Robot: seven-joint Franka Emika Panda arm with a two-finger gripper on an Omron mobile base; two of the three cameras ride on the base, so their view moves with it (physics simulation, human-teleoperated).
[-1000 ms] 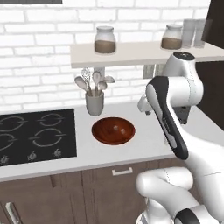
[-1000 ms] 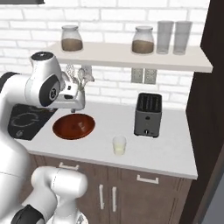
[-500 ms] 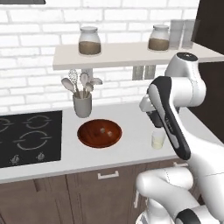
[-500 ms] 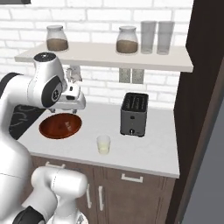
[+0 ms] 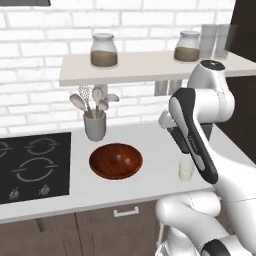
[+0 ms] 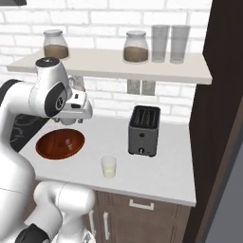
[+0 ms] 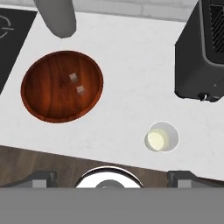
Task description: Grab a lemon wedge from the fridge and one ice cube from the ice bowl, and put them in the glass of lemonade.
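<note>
Gripper (image 7: pixel 107 177) hangs high over the counter's front edge, pointing down; its two dark fingertips (image 7: pixel 39 177) stand far apart at the bottom corners of the hand view, spread wide with nothing between them. Glass of lemonade (image 7: pixel 161 136) sits on the white counter (image 7: pixel 127 78) just ahead of the gripper and toward one side, upright, pale yellow liquid inside. Same glass (image 6: pixel 109 166) seen from the right base view stands near the counter's front edge, in front of the toaster (image 6: pixel 144 130) and apart from it. Ice bowl (image 7: pixel 62 85), round reddish-brown wood, lies on the counter well apart from the glass, between it and the black stovetop (image 7: pixel 11 39). Two pale ice cubes (image 7: pixel 77 84) rest near the bowl's middle, close together, one just beside the other. Grey utensil holder (image 5: pixel 95 125) with spoons stands behind the bowl (image 5: pixel 116 161), near the brick wall. Shelf (image 6: pixel 109 64) above carries two brown-filled lidded jars (image 6: pixel 135 47) and two tall grey glasses (image 6: pixel 170 43). Dark tall panel (image 6: pixel 216 118) rises at the counter's right end.
</note>
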